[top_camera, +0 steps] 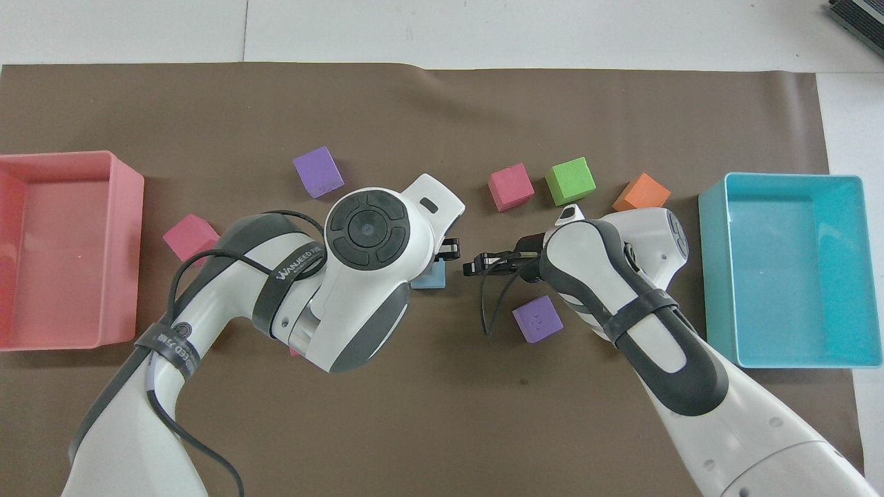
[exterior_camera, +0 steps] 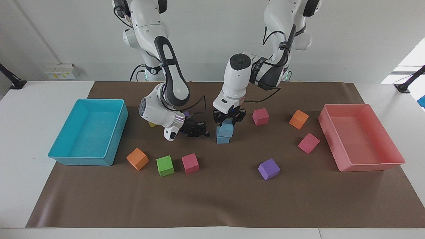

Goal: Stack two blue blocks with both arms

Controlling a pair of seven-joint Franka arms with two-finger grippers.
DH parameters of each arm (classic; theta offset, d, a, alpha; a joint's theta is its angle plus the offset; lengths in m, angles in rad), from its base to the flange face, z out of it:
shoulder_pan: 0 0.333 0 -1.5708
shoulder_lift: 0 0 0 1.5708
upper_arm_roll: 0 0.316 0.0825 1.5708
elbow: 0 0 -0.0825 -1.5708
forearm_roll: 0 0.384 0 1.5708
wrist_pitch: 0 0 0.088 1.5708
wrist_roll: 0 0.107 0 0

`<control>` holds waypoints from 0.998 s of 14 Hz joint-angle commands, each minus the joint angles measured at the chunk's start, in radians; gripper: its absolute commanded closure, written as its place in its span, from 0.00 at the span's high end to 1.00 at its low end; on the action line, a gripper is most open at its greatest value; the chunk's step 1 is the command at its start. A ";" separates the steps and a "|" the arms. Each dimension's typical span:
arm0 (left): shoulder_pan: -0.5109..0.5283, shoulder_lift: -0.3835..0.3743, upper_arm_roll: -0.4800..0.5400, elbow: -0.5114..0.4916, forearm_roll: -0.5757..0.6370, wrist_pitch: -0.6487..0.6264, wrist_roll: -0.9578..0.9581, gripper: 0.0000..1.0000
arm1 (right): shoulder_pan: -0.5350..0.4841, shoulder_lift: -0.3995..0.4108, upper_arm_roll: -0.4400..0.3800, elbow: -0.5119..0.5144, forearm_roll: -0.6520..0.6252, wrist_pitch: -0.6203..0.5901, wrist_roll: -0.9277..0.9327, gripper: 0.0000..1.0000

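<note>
upper blue block (exterior_camera: 226, 129) clamped by left end effector (exterior_camera: 228, 123), hiding lower blue block (exterior_camera: 222, 139); right end effector (exterior_camera: 202, 132) clenched, empty.

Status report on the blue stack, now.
Left gripper shut on upper blue block, held skewed above lower blue block, not released. Right gripper shut, empty, waiting low beside the stack. Nothing in the way.
</note>
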 commanded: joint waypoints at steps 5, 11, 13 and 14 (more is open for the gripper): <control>-0.028 0.013 0.015 0.013 0.014 -0.016 -0.022 0.25 | 0.001 0.001 0.002 -0.009 0.038 0.023 -0.032 0.00; -0.030 0.012 0.012 0.010 0.012 -0.011 -0.022 0.33 | 0.001 0.001 0.002 -0.009 0.038 0.025 -0.032 0.00; -0.028 0.012 0.012 0.010 0.009 -0.008 -0.022 0.34 | 0.001 0.001 0.002 -0.009 0.036 0.025 -0.032 0.00; -0.028 0.012 0.012 0.010 0.008 -0.005 -0.023 0.42 | 0.001 0.001 0.002 -0.009 0.036 0.025 -0.032 0.00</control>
